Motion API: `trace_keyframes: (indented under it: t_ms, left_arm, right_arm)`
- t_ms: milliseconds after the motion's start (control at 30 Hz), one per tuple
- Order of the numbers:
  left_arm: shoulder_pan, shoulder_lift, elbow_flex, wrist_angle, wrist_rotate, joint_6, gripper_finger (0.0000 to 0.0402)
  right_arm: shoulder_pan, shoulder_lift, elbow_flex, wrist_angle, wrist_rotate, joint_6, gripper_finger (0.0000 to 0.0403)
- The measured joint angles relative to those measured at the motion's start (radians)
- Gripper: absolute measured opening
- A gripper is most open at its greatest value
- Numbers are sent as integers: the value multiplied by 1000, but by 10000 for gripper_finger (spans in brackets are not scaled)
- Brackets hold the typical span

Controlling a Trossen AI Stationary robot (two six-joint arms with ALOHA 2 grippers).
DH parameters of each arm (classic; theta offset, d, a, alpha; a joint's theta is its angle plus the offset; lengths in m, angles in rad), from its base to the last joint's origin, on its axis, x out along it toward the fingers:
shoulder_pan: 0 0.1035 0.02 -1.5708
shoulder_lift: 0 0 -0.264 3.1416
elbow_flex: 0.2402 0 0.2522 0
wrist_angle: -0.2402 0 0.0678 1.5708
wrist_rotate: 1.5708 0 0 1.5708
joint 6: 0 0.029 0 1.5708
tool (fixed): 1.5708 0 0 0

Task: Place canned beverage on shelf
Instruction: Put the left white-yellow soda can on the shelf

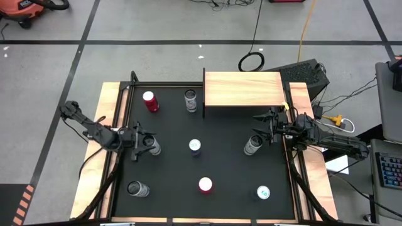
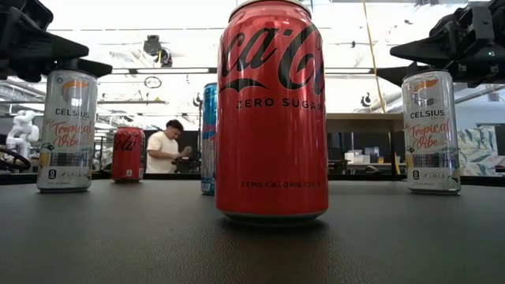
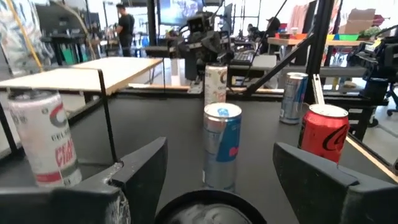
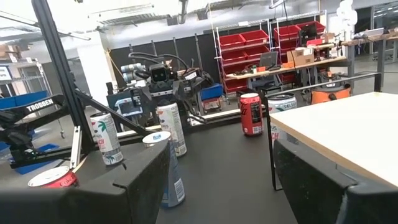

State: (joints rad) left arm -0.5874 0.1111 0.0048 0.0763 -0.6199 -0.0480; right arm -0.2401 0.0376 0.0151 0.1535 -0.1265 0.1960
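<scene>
Eight cans stand upright across the black table. A red can [image 1: 150,101] and a silver can [image 1: 191,100] sit in the upper middle of the high view, a blue-topped can [image 1: 195,146] at centre, a red-topped cola can [image 1: 205,184] lower centre, a teal-topped can [image 1: 263,193] lower right, and a silver can [image 1: 137,189] lower left. Another pale can [image 1: 253,145] stands right of centre, and one more left of centre. The shelf [image 1: 244,89], a flat pale-wood board on black supports, lies at the upper right, bare.
</scene>
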Motion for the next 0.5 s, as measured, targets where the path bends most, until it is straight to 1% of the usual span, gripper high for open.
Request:
trace_keyframes:
  t_ms: [500]
  left_arm:
    - [0, 215, 0, -2, -4, -27, 295]
  right_arm:
    - [0, 0, 0, -5, 0, 3, 270]
